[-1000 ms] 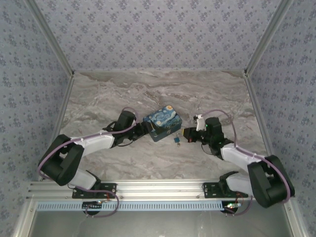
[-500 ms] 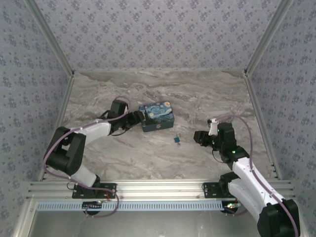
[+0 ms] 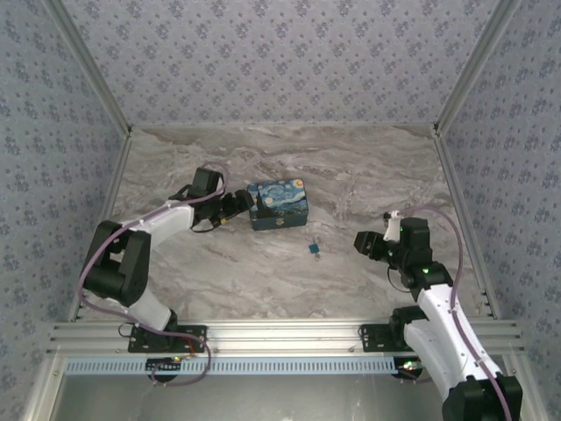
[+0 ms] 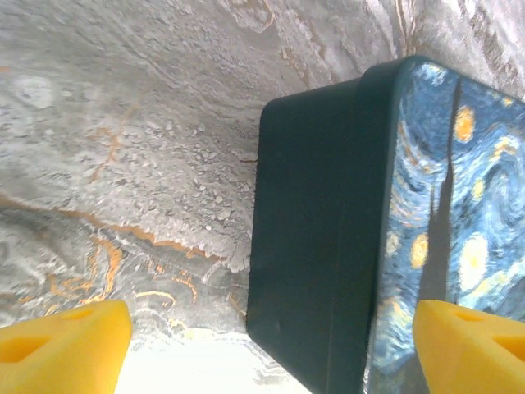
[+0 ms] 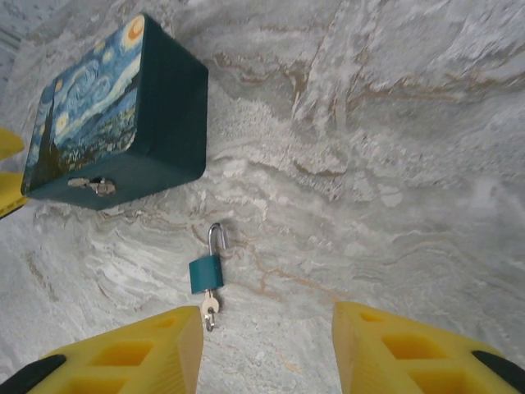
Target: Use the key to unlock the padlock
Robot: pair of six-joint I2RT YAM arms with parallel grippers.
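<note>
1. Across the marble table, two arms set well apart.
2. At mid-table, the painted box, its end just ahead of the left gripper, spread wide and clamping nothing.
3. Off to the right, the right gripper, roughly half open and empty, by far the nearer to the lock.
4. Straight ahead of it, flat on the table and apart from the box, the padlock, long axis pointing back into the gap, shackle away.
5. Seated in the lock's near end, the key, held by neither gripper.
</note>
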